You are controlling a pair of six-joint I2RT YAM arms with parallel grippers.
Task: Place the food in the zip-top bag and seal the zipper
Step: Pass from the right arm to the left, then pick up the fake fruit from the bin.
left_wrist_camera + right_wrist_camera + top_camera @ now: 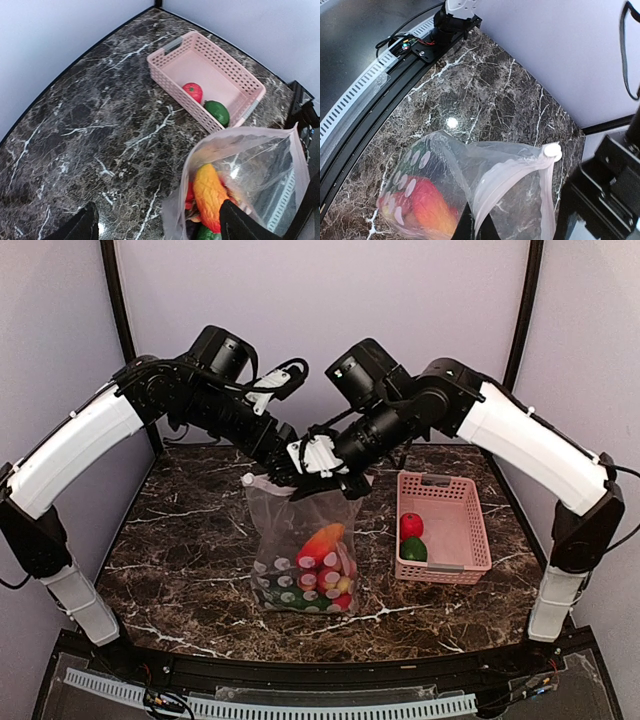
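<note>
The zip-top bag (305,540) hangs upright over the middle of the table with its mouth gaping. It holds food: an orange-red piece (211,192), red bits and a green one. My right gripper (476,227) is shut on the zipper (517,175) strip at the bag's rim, near its white end tab (551,150). At the bag's left top corner my left gripper (272,472) stands open. Its fingers (82,226) are wide apart, and the bag's rim (186,180) lies between them without being pinched. More food, a red strawberry (411,525) and a green pepper (414,549), lies in the pink basket (468,525).
The pink basket (172,70) stands on the dark marble table (180,550) to the right of the bag. Pale lavender walls close the back and sides. A black rail with a white slotted strip (300,707) runs along the near edge.
</note>
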